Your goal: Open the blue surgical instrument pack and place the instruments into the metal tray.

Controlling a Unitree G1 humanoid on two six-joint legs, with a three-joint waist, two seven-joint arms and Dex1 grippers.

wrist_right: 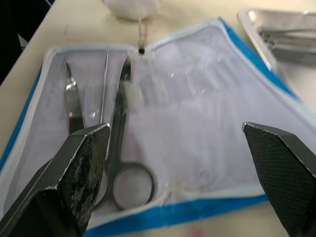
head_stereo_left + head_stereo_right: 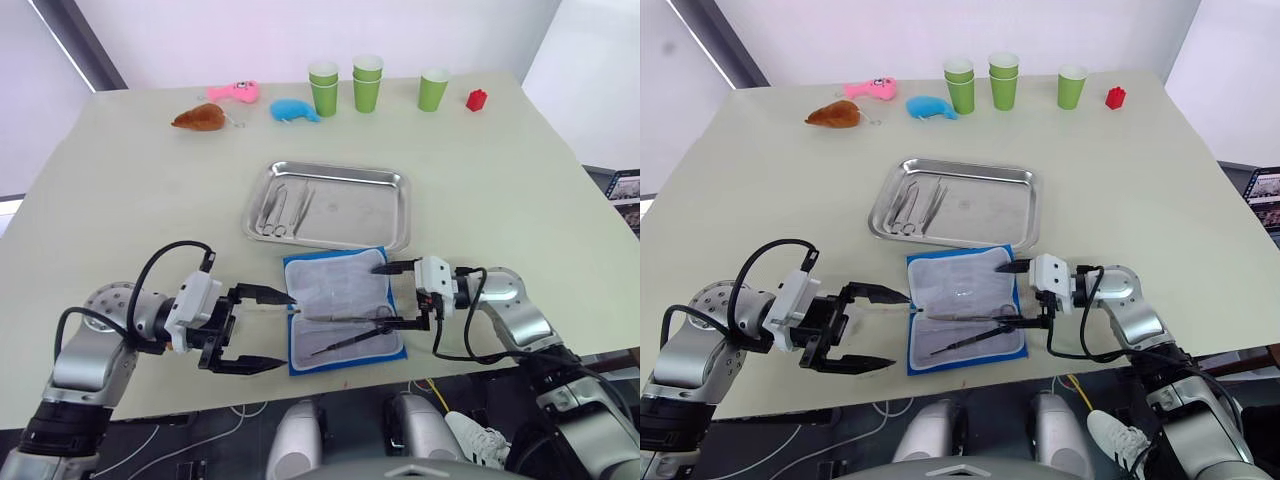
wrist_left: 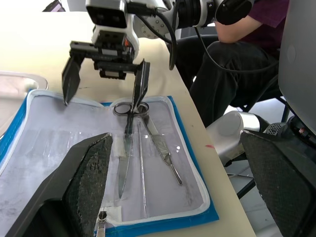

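The blue surgical instrument pack [image 2: 340, 290] lies open near the table's front edge, pale lining up. On its near half lie three instruments [image 3: 140, 148]: scissors [image 1: 123, 143], a thin probe and a scalpel. Beyond the pack stands the metal tray [image 2: 355, 212], with several instruments [image 2: 283, 212] at its left end. My right gripper [image 2: 379, 297] is open over the pack's right edge, one finger [image 3: 140, 86] right above the scissors' rings, nothing between its fingers. My left gripper [image 2: 287, 331] hangs open at the pack's left edge, empty.
At the back stand three groups of green cups [image 2: 366, 83], a red block [image 2: 477, 99], a blue plush toy [image 2: 294, 110], a pink toy [image 2: 238, 92] and a brown toy [image 2: 200, 118]. A seated person [image 3: 247, 44] is beside the table's right side.
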